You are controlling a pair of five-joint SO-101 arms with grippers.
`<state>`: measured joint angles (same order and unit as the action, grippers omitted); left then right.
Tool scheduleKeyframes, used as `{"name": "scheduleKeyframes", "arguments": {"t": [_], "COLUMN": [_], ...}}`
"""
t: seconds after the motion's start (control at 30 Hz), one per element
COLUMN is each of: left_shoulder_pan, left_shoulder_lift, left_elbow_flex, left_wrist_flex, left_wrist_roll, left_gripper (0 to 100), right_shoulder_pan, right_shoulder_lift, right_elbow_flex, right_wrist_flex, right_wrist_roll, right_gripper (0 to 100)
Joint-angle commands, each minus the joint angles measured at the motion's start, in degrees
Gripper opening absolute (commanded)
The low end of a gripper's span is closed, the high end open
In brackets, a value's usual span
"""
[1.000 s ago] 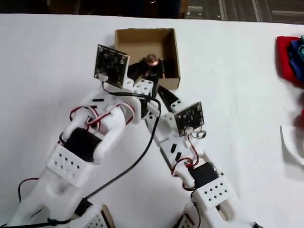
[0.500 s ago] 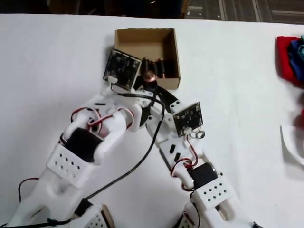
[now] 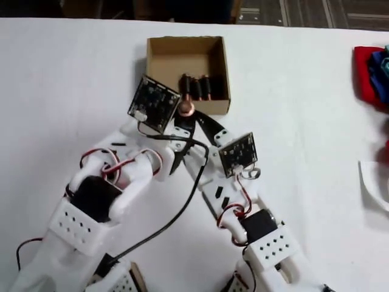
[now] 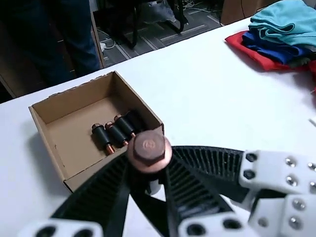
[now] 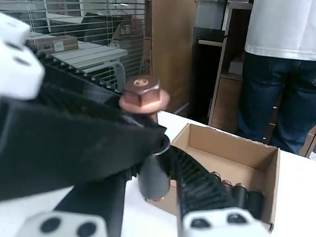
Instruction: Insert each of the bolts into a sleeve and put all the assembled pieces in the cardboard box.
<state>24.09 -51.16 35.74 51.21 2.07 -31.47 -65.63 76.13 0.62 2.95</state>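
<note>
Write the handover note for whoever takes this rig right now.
Left gripper: shut on the bolt, just under its head.
Right gripper: shut on the sleeve.
Where: the bolt stands head up in the sleeve with some shank showing. Both are held just outside the near wall of the box.
Done: what look like four pieces lie in the box.
Left: probably seat the bolt fully, then put this piece in the box.
</note>
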Motion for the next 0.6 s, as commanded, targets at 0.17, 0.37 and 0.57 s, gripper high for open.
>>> {"name": "scheduleKeyframes", "arguments": {"t": [0.17,0.37,0.57], "left_shoulder_pan": [-0.7,-8.18,-20.4], "left_shoulder_lift": [-2.11,-2.37,-2.46], "left_elbow_flex": [2.07,2.15,3.38], "left_wrist_flex": [0.26,0.62,4.22], "left_wrist_roll": [-0.53,-0.53,-0.53], "left_gripper": [15,13,13], "right_shoulder_pan": [1.27,1.27,4.88], "right_shoulder_lift": [-1.36,-1.36,-1.36], "right_elbow_flex": [-2.02,-1.93,-1.93], "right_wrist_flex": [0.04,0.13,4.79], "right_wrist_roll": [-0.18,-0.09,-0.18], "right_gripper": [1.9,1.9,1.9]}}
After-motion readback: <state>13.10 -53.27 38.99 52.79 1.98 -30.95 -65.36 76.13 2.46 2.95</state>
